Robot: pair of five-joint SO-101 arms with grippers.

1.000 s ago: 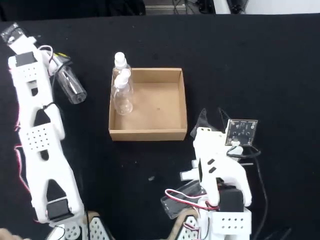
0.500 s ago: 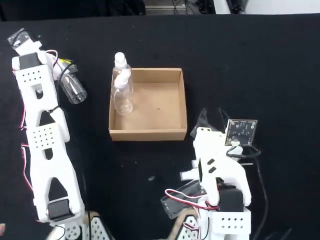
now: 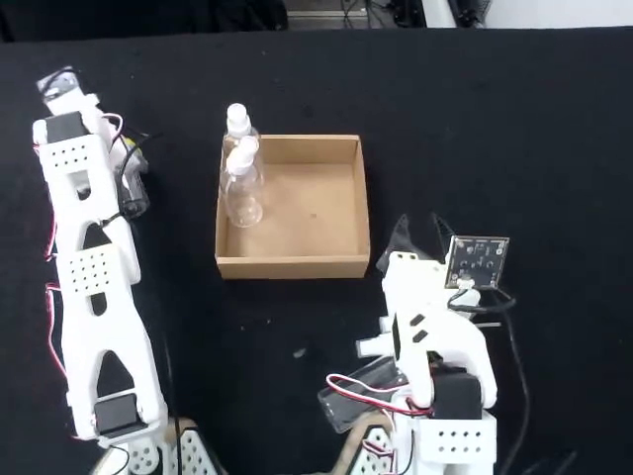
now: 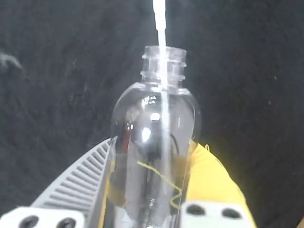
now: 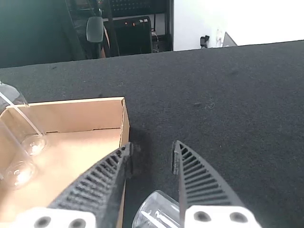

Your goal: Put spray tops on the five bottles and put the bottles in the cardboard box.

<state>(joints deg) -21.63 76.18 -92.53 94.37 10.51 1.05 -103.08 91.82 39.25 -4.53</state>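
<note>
My left gripper is shut on a clear bottle with no spray top; a thin white tube runs through its open neck. In the high view this gripper is at the table's far left, with the bottle mostly tucked under the arm. The cardboard box sits mid-table. One capped bottle stands at its left wall and a second at its far left corner. My right gripper stands open just right of the box, raised well above the cloth.
Black cloth covers the table, with open room to the right of and beyond the box. A clear rounded thing shows at the base of my right fingers; what it is I cannot tell. Dark furniture stands beyond the table's far edge.
My left arm has shifted slightly right and turned the held bottle from slanting outward to lying close under the arm. The right arm and the box have stayed put.
</note>
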